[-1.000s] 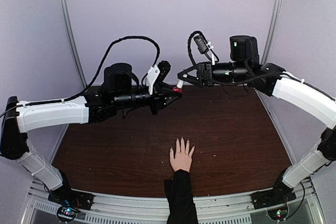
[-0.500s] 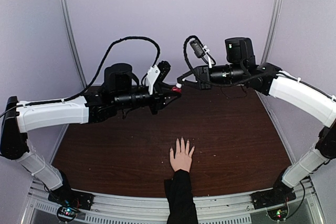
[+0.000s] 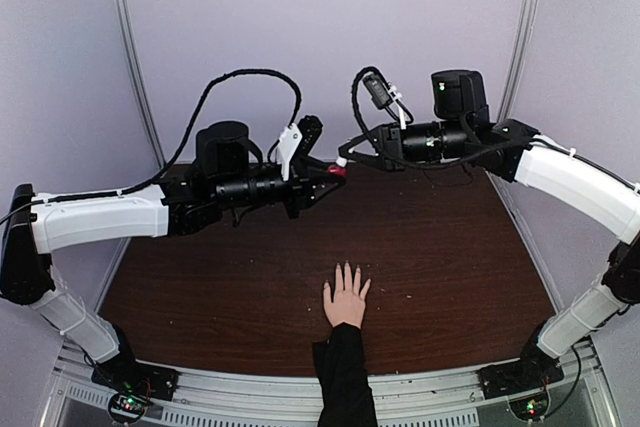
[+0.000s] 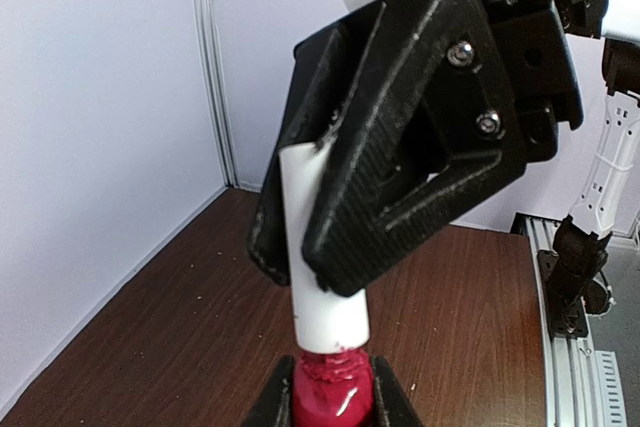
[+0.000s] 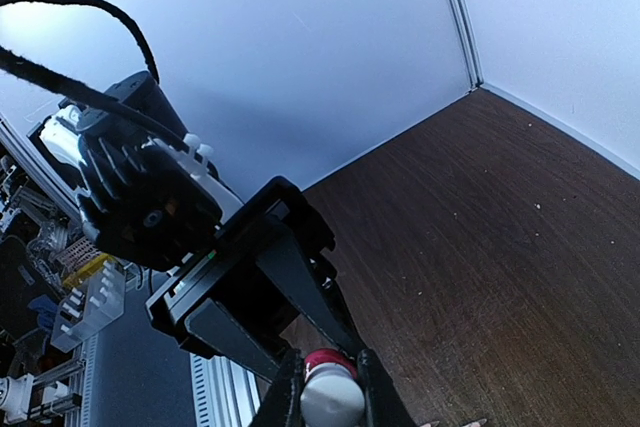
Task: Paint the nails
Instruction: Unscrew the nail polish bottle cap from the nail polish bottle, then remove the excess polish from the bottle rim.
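The nails [image 3: 345,269] tipped a pale hand [image 3: 346,303] lying flat at 6 o'clock on the desk [image 3: 450,247], too small to judge their colour. Close together toward 12 o'clock, the left pincer [image 3: 331,178] clenched a red bottle [image 4: 333,394]; the right pincer [image 3: 345,156] clamped its white cap [image 4: 318,282].

Arms: two, one claw apiece: left claw [image 3: 328,177], right claw [image 3: 347,156].
Red bottle [image 4: 333,395]: one.
White cap [image 4: 320,257]: one.
Human hand [image 3: 346,304]: one; black sleeve [image 3: 343,377]: one.
Fingers [image 3: 346,273]: five, thumb included, seen from above.
Nails: too small to count.
Desk [image 3: 450,247]: one.
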`<state>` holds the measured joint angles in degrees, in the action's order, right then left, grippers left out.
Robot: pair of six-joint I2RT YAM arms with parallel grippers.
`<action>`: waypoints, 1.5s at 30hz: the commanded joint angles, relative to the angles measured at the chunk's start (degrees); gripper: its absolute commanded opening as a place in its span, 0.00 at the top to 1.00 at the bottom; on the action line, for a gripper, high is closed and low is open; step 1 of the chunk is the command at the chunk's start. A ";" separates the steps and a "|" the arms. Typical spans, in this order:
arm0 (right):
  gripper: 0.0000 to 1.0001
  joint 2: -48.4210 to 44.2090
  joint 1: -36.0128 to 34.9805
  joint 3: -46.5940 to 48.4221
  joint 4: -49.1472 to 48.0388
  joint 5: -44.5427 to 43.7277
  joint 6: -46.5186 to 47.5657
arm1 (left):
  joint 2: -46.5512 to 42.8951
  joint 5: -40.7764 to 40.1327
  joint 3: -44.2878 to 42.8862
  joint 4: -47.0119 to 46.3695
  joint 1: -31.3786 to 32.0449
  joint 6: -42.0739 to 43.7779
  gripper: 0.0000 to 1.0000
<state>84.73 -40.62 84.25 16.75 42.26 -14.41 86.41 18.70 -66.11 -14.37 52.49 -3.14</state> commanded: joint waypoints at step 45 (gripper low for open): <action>1.00 -5.51 0.23 -0.58 0.66 0.11 8.50 | 0.01 3.65 -0.43 -1.99 0.27 -0.74 1.00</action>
<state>80.90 -40.62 83.94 18.61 42.39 -6.33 86.35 22.04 -66.00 -14.48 52.58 -3.51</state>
